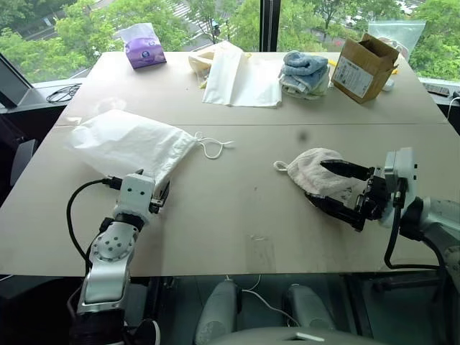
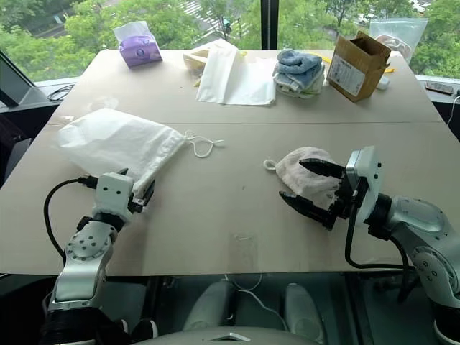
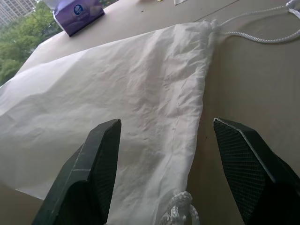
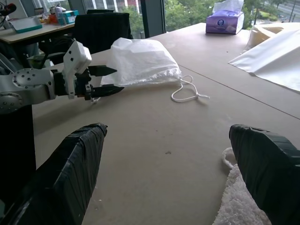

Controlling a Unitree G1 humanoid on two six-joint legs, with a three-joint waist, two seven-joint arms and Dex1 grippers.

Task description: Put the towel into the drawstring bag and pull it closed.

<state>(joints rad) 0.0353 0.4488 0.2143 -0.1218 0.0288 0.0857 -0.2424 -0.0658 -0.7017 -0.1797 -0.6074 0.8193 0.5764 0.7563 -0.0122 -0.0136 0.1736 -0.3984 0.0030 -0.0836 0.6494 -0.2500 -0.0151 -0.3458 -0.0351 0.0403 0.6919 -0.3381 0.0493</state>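
At bag (image 1: 126, 144) edge: L gripper (image 4: 107, 79) jaws open; R gripper (image 2: 310, 185) jaws wide, above towel (image 2: 298, 171).

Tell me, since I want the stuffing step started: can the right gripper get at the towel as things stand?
Probably yes. The right gripper is open, its fingers above the towel, with nothing lying between them and it.

Beige table (image 1: 237, 215); windows (image 1: 215, 18), trees beyond.
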